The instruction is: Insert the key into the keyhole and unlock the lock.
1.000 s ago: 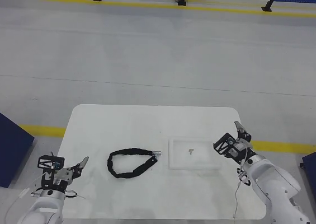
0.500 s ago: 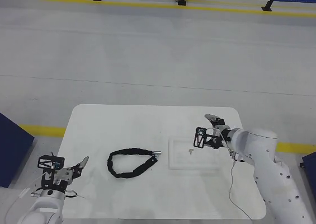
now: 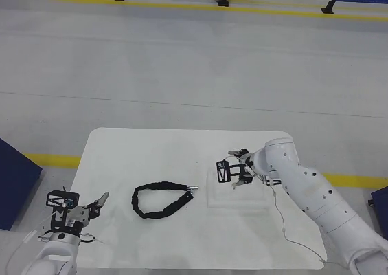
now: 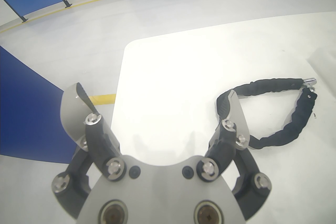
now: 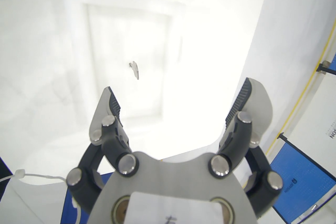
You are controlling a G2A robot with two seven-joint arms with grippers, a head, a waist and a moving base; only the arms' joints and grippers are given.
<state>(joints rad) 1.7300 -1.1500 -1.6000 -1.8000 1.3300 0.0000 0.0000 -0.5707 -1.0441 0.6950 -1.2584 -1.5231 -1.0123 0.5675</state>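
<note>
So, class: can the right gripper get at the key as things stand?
Probably yes: the right gripper hangs open over the tray, and the key lies alone in it with nothing covering it.

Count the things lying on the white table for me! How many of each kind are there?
black chain lock: 1
key: 1
white tray: 1
Total: 3
</note>
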